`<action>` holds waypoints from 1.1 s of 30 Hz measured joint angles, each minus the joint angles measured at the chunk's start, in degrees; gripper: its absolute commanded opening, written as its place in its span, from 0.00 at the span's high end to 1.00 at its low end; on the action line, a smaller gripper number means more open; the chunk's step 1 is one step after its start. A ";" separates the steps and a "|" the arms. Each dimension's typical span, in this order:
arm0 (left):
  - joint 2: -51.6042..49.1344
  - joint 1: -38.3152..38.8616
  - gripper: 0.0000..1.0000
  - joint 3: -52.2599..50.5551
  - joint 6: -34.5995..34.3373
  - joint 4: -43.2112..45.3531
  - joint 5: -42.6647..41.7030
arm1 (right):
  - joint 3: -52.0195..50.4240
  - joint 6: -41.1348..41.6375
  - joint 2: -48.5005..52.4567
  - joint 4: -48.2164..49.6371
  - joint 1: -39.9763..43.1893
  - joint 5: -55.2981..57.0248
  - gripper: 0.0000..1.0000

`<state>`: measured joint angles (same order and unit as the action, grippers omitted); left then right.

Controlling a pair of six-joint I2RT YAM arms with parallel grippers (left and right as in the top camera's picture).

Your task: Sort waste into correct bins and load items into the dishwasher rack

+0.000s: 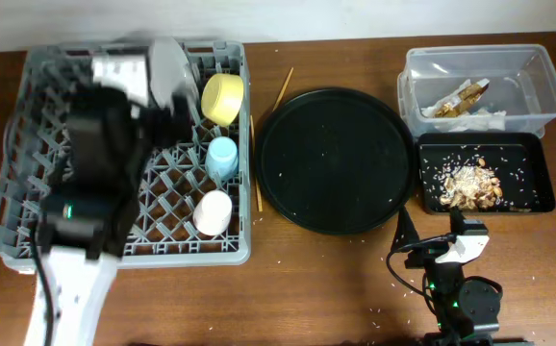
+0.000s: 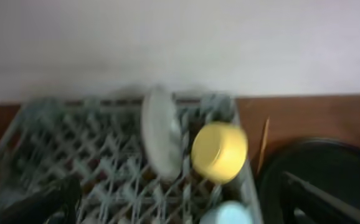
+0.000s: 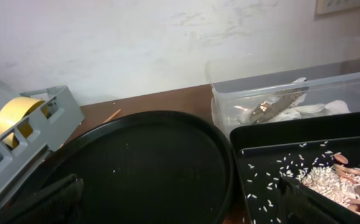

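The grey dishwasher rack [image 1: 28, 144] stands at the left. It holds an upright white plate [image 1: 167, 65], a yellow bowl [image 1: 222, 98], a light-blue cup [image 1: 222, 154] and a white cup [image 1: 214, 212]. Two chopsticks [image 1: 255, 163] lie on the table between the rack and the round tray. My left gripper [image 1: 174, 113] hovers over the rack by the plate. In the blurred left wrist view it is open and empty [image 2: 180, 180], with the plate [image 2: 161, 130] and bowl [image 2: 219, 152] ahead. My right gripper [image 3: 180, 186] is open and empty, low at the front right [image 1: 424, 240].
A round black serving tray [image 1: 336, 159] lies in the middle. The clear tub [image 1: 538, 72] at the back right holds napkins and a wrapper [image 1: 461, 99]. The black tray [image 1: 528, 154] in front of it holds food scraps [image 1: 470, 183]. Crumbs are scattered on the table.
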<state>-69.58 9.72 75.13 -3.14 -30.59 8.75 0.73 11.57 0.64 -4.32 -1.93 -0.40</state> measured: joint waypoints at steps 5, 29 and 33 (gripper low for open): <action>28.89 -7.67 0.01 -40.65 3.87 23.98 -3.80 | 0.00 -0.02 0.00 -0.02 0.00 -0.11 0.02; 68.74 -13.05 0.01 -74.31 10.88 26.08 -10.23 | 0.00 0.00 0.04 0.02 0.00 -0.11 0.01; 68.74 -13.05 0.01 -74.31 10.88 26.08 -10.23 | 0.00 0.00 0.04 0.02 0.00 -0.11 0.02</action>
<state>-0.84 -3.33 0.82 7.75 -4.51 -1.48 0.73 11.57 0.69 -4.29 -1.93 -0.51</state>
